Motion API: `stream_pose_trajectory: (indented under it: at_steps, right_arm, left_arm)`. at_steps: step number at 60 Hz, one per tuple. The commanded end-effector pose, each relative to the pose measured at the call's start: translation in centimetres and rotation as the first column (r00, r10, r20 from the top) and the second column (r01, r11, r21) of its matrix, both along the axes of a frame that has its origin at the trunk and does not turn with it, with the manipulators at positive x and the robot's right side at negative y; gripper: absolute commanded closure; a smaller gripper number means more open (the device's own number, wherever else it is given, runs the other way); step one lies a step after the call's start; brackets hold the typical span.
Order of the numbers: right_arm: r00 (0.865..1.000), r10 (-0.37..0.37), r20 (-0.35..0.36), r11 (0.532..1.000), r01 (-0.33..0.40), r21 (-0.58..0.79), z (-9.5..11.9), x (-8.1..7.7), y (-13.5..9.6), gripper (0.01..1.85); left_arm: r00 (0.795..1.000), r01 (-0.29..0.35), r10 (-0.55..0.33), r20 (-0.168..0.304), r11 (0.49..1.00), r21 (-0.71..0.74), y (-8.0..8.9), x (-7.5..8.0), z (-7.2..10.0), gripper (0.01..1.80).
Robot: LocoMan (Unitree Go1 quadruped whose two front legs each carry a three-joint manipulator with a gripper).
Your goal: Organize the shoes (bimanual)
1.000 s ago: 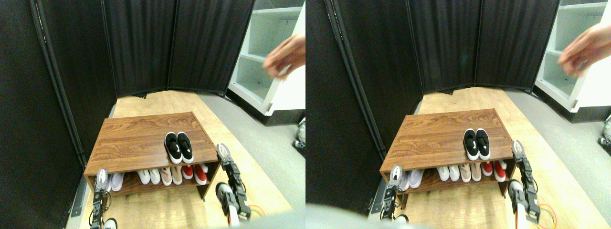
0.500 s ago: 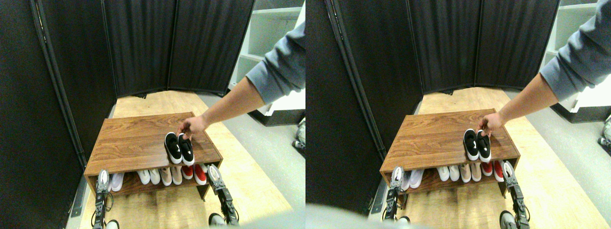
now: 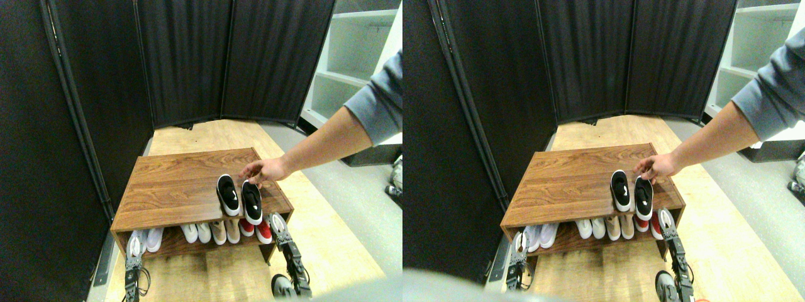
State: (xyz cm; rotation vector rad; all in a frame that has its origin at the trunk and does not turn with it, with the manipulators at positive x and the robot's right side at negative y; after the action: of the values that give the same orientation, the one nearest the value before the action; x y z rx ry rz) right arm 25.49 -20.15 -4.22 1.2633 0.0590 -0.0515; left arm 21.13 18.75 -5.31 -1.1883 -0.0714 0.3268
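A person's hand (image 3: 267, 170) is in the scene, so this reads as a reset, not a robot move: the hand reaches in from the right over the rack (image 3: 170, 182) and its fingers (image 3: 250, 170) are pinched on the heel of the right shoe (image 3: 252, 202), which sits skewed, its toe at or just over the front edge of the top board. The left shoe (image 3: 228, 194) lies flat just beside it, the two parted a little at the heel and closer toward the toe, so the pair is no longer squared up. Both shoes are on the right part of the rack top, toes toward the robot. On the shelf below stand white shoes (image 3: 196, 233), beige shoes (image 3: 226, 231) and red shoes (image 3: 256, 229), none of which belong to the task. The left gripper (image 3: 133, 250) waits low at the rack's front left corner, well apart from the pair; the right gripper (image 3: 277, 224) stands at the front right corner, just below and beside the toe of the held shoe. Whether either gripper's jaws are parted is too small to tell. The next move, as I judge it, calls for waiting until the arm clears, then bringing one gripper to each shoe to push them back together side by side.
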Motion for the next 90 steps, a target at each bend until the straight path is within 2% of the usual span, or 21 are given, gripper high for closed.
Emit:
stream_pose_trajectory:
  at_steps: [1, 6, 8, 9, 12, 13, 14, 15, 16, 19, 30, 43, 57, 58, 66, 67, 72, 73, 76, 81, 90]
  right_arm:
    - [1.0, -0.007, 0.025, 1.0, 0.007, -0.014, 0.3, 0.3, 0.2, 1.85]
    - [0.999, -0.027, 0.025, 0.999, 0.028, -0.02, 0.5, 0.2, 0.2, 1.85]
    - [0.999, -0.02, 0.036, 1.0, 0.02, 0.004, 0.5, 0.0, 0.2, 1.78]
    - [0.999, -0.017, 0.041, 0.999, 0.018, -0.026, 0.7, -0.1, 0.3, 1.55]
    - [0.999, -0.017, 0.041, 0.999, 0.018, -0.026, 0.7, -0.1, 0.3, 1.55]
    - [0.999, -0.017, 0.034, 0.999, 0.019, -0.049, 1.4, -0.7, 0.7, 0.97]
    - [0.999, -0.017, 0.034, 0.999, 0.019, -0.049, 1.4, -0.7, 0.7, 0.97]
    - [1.0, -0.011, 0.019, 0.999, 0.012, -0.034, 1.6, -0.9, 0.8, 0.56]
    - [1.0, -0.01, 0.01, 1.0, 0.01, -0.025, 1.6, -0.9, 0.8, 0.43]
    - [1.0, -0.009, 0.005, 1.0, 0.009, -0.015, 1.6, -1.0, 0.9, 0.3]
    - [1.0, -0.001, 0.008, 1.0, 0.001, -0.03, 1.1, -1.4, 1.5, 0.32]
    - [0.999, 0.028, -0.016, 0.999, -0.028, 0.018, 0.5, -2.1, 2.7, 0.2]
    - [0.998, 0.058, -0.026, 0.996, -0.056, 0.063, -0.8, -1.5, 3.9, 0.18]
    - [0.997, 0.075, -0.029, 0.995, -0.073, 0.074, -1.4, -0.8, 4.1, 0.18]
    - [0.997, 0.075, -0.029, 0.995, -0.073, 0.074, -1.4, -0.8, 4.1, 0.18]
    - [0.994, 0.095, -0.062, 0.993, -0.09, 0.079, -2.6, 1.4, 4.2, 0.21]
    - [0.993, 0.097, -0.073, 0.993, -0.092, 0.08, -2.8, 1.8, 4.2, 0.23]
    - [0.992, 0.091, -0.088, 0.992, -0.082, 0.097, -3.1, 2.6, 4.2, 0.22]
    - [0.992, 0.091, -0.088, 0.992, -0.082, 0.097, -3.1, 2.6, 4.2, 0.22]
    - [0.991, 0.089, -0.095, 0.99, -0.078, 0.118, -3.6, 3.9, 4.3, 0.22]
    - [0.993, 0.093, -0.079, 0.991, -0.084, 0.107, -3.8, 5.0, 4.4, 0.26]
  left_arm:
    - [0.999, 0.012, -0.013, 0.042, 1.0, 0.003, -0.2, 0.3, 1.0, 1.67]
    - [0.999, 0.019, -0.019, 0.038, 1.0, -0.006, -0.1, 0.3, 1.0, 1.59]
    - [0.999, 0.033, -0.033, 0.035, 0.999, -0.003, 0.0, 0.3, 1.0, 1.57]
    - [0.999, 0.031, -0.031, 0.034, 1.0, 0.0, 0.0, 0.3, 1.0, 1.57]
    - [0.999, 0.031, -0.031, 0.034, 1.0, 0.0, 0.0, 0.3, 1.0, 1.57]
    - [0.999, 0.035, -0.035, 0.029, 0.999, 0.006, -0.1, 0.3, 1.0, 1.57]
    - [0.999, 0.035, -0.035, 0.029, 0.999, 0.006, -0.1, 0.3, 1.0, 1.57]
    - [0.999, 0.033, -0.034, 0.025, 0.999, 0.008, -0.1, 0.4, 1.1, 1.56]
    - [0.999, 0.032, -0.032, 0.023, 0.999, 0.009, -0.1, 0.3, 1.1, 1.56]
    - [0.999, 0.031, -0.031, 0.019, 0.999, 0.012, -0.2, 0.3, 1.1, 1.54]
    - [0.999, 0.04, -0.04, 0.018, 0.999, 0.012, -0.1, 0.4, 1.1, 1.58]
    - [0.999, 0.044, -0.045, 0.02, 0.999, 0.029, -0.1, 0.5, 1.1, 1.64]
    - [0.999, 0.043, -0.043, 0.027, 0.999, 0.027, 0.0, 0.6, 1.2, 1.65]
    - [0.999, 0.044, -0.045, 0.027, 0.999, 0.031, 0.0, 0.7, 1.3, 1.66]
    - [0.999, 0.044, -0.045, 0.027, 0.999, 0.031, 0.0, 0.7, 1.3, 1.66]
    - [0.998, 0.045, -0.046, 0.03, 0.998, 0.04, 0.3, 0.9, 1.2, 1.69]
    - [0.998, 0.043, -0.044, 0.033, 0.998, 0.037, 0.4, 1.0, 1.2, 1.69]
    - [0.999, 0.04, -0.041, 0.031, 0.998, 0.041, 0.4, 1.0, 1.2, 1.68]
    - [0.999, 0.04, -0.041, 0.031, 0.998, 0.041, 0.4, 1.0, 1.2, 1.68]
    - [0.999, 0.031, -0.032, 0.032, 0.998, 0.049, 0.4, 1.1, 1.2, 1.68]
    - [0.999, 0.027, -0.029, 0.033, 0.999, 0.042, 0.5, 1.1, 1.1, 1.68]
